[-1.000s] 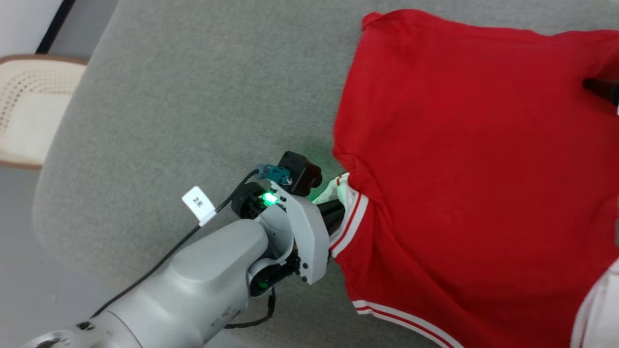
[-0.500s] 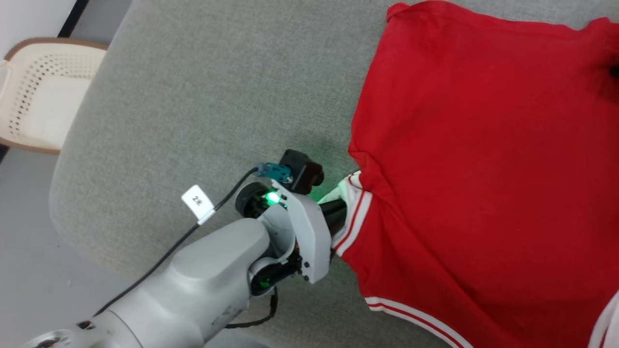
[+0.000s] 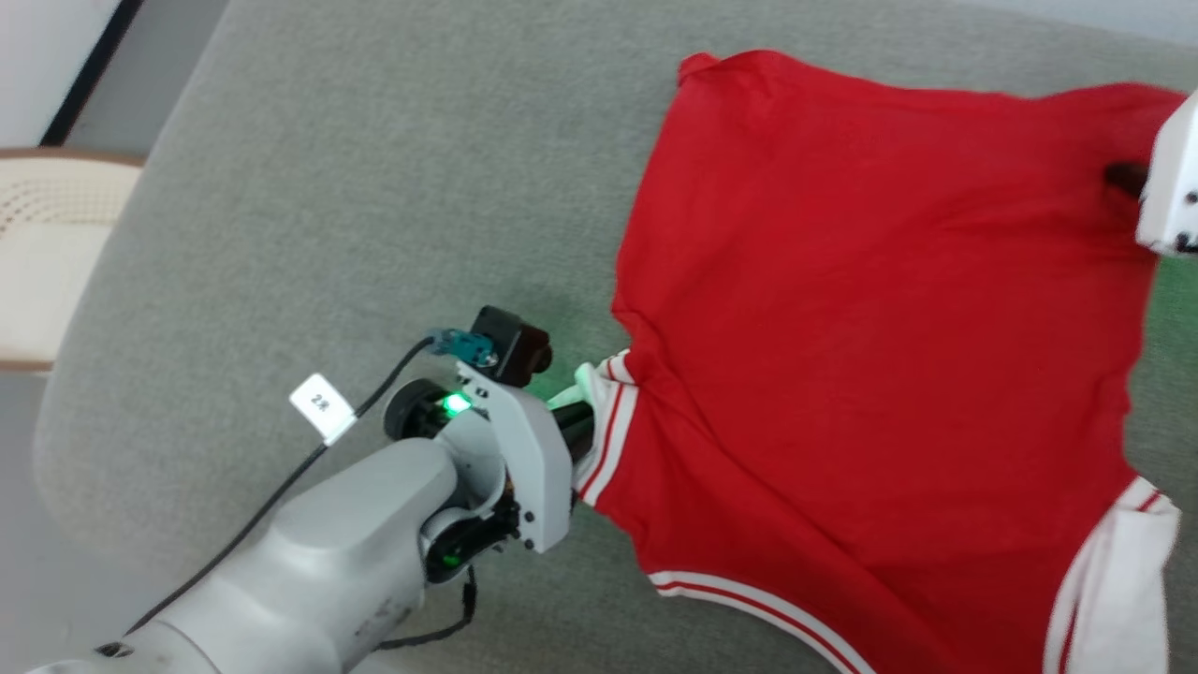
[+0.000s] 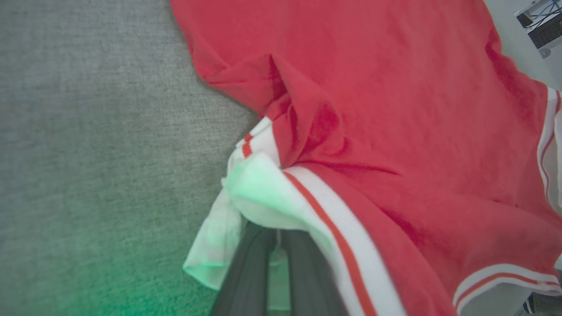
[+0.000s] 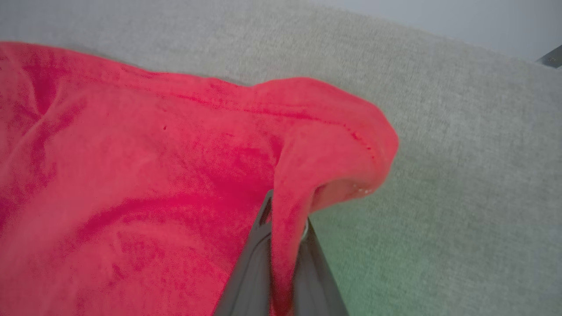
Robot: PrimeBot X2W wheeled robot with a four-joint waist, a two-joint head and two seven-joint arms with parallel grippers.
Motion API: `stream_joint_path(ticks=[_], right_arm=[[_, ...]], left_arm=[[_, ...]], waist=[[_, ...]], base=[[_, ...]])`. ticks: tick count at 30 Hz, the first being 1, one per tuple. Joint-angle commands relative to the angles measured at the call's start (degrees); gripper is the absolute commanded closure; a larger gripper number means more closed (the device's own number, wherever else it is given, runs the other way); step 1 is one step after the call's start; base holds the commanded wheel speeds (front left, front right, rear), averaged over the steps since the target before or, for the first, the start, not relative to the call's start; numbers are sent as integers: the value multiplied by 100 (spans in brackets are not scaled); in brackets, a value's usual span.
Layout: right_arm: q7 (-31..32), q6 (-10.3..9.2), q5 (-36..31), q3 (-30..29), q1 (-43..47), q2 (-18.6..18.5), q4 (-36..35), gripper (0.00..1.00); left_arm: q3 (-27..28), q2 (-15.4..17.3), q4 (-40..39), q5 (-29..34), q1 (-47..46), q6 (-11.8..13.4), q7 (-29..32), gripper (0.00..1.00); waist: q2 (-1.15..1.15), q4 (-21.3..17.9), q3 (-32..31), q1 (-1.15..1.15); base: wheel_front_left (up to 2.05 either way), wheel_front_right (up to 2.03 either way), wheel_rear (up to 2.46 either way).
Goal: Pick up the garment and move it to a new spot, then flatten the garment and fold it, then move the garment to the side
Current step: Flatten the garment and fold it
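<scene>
The garment, a bright red jersey with white striped trim, lies spread on a grey cushion. My left gripper is shut on its white sleeve at the left edge; the left wrist view shows the sleeve bunched over the dark fingers. My right gripper is at the far right edge, shut on a red corner. In the right wrist view that corner of the garment is pinched and lifted in a fold between the fingers.
The grey cushion's rounded edge curves along the left, with floor beyond it. A cream perforated basket stands off the left side. A white sleeve of the garment lies at the lower right.
The right gripper has shut on the red corner of the garment and now shows at the right edge. The camera has shifted. The left gripper keeps its hold on the sleeve.
</scene>
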Motion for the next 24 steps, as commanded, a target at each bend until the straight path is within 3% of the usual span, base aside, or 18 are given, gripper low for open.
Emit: stream_joint_path(ticks=[1, 8, 15, 24], right_arm=[[33, -5, 76, 83, 168, -31, -135, 100], [88, -5, 689, 332, 1269, -532, -1430, 100], [-40, -5, 1074, -52, 2839, -949, -2618, 100], [39, -6, 922, -1222, 4888, -751, -3977, 100]], left_arm=[[-66, 217, 210, -21, 212, 136, 56, 100], [-75, 395, 232, -141, 426, 126, -38, 100], [-78, 547, 179, -237, 587, 115, -105, 100], [-72, 664, 71, -301, 609, 101, -126, 100]], waist=[[0, -237, -162, 0], [0, -615, -350, 0], [0, -905, -465, 0], [0, -1095, -474, 0]], base=[[0, 0, 0], [0, 0, 0], [0, 0, 0], [0, 0, 0]])
